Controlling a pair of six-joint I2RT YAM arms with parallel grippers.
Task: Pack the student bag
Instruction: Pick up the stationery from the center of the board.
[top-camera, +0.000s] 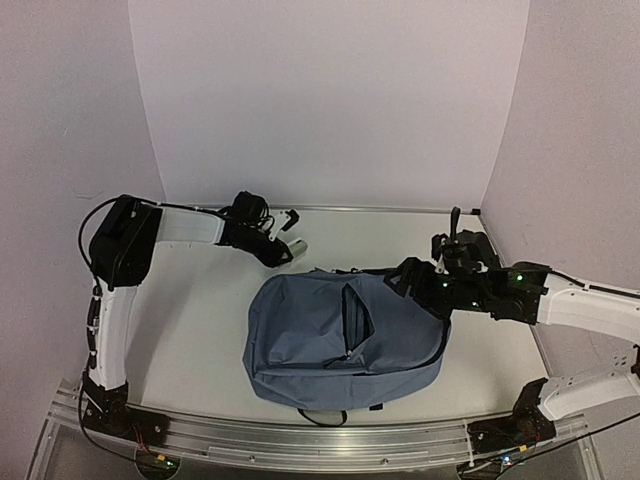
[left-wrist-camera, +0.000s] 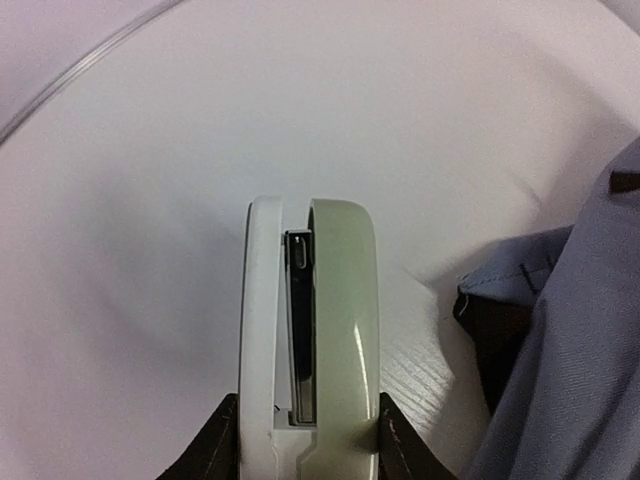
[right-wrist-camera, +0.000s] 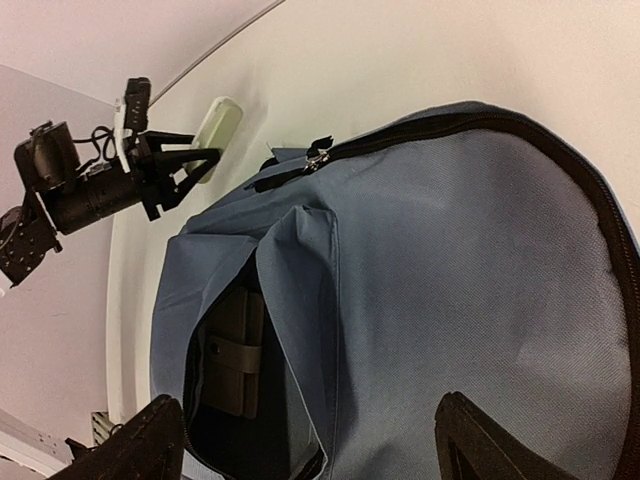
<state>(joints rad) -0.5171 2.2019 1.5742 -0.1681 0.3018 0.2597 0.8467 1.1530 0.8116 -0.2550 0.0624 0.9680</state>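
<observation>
From above, we see the dusty-blue soft fabric backpack (top-camera: 320, 350) lying flat in the middle of the pale white surface (top-camera: 190, 330). It is a rounded, lightly creased shape with a long opening gaping down its front and a thin black loop (top-camera: 322, 416) at its near edge. Just beyond the bag's far-left corner, the left jaws are clamped on a white and pale-green glossy plastic stapler (top-camera: 293, 247). The right jaws sit at the bag's far-right edge.

In the left wrist view, the stapler (left-wrist-camera: 335, 330) is smooth and round-nosed, with a metal channel between its two halves. Dark fingers (left-wrist-camera: 215, 450) press against both its sides. The bag's cloth (left-wrist-camera: 580, 370) lies just to its right.

In the right wrist view, the bag (right-wrist-camera: 450, 280) shows a fine weave, with a black zip (right-wrist-camera: 480, 125) following its curved edge. A dark flat object (right-wrist-camera: 235, 355) rests inside the open pocket. The right jaws stand wide apart over the fabric, with nothing between the black fingers (right-wrist-camera: 140, 445). We cannot tell whether their tips touch the cloth.
</observation>
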